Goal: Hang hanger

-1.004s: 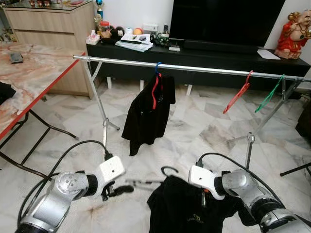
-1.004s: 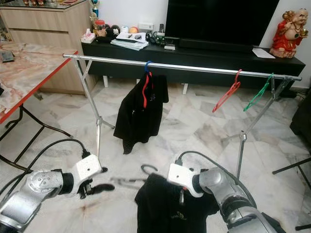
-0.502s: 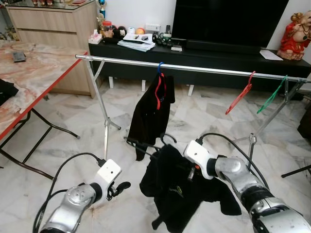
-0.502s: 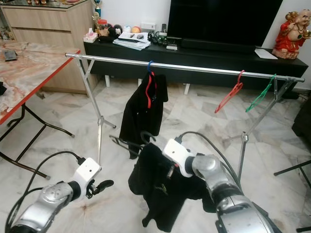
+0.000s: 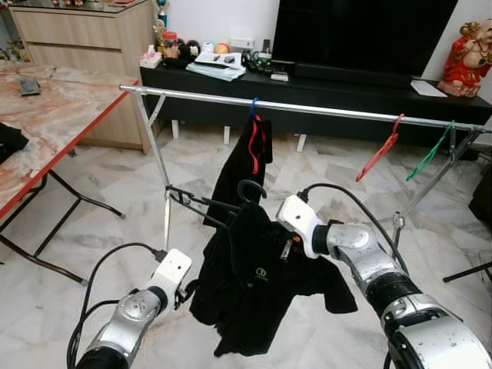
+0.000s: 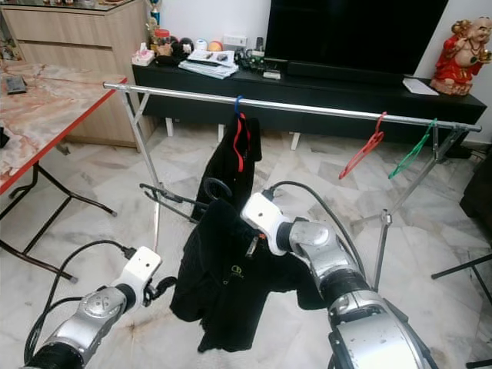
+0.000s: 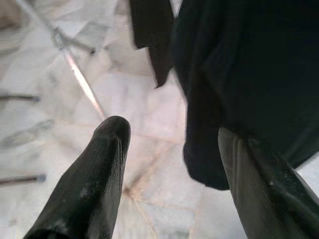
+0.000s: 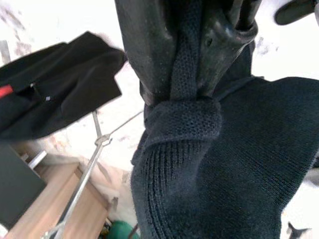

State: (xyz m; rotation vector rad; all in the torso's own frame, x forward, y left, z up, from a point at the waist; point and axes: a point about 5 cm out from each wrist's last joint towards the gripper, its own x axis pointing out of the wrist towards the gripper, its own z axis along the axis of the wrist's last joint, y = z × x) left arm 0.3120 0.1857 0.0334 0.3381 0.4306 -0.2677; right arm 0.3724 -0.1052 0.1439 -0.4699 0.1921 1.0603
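Pinched hard on a fold of knitted collar, my right gripper (image 5: pixel 286 247) now carries the black knit shirt on its black plastic hanger (image 5: pixel 231 206) near the middle of the frame, where a second ago the bundle sat low at the bottom edge; the lift has brought the hanger's hook higher, though still well below, the long silver metal rail (image 5: pixel 307 108) of the clothes rack, so I judge the remaining work is to raise it over the rail and set the hook down. My left gripper (image 7: pixel 169 164) has dropped away toward the lower left, its two matte black fingers spread with nothing between them, just beside the shirt's hem. The shirt (image 6: pixel 231 280) is soft, ribbed at the collar, limp and heavy-hanging, with a small pale logo on the chest. The hanger is thick, rigid plastic with a curled hook. Upper centre, another black garment (image 5: pixel 244 165) droops from a blue plastic hanger (image 5: pixel 252 142); a red hanger (image 5: pixel 378 152) and a green one (image 5: pixel 429 151) dangle bare at upper right, above glossy veined marble floor (image 5: pixel 92 231).
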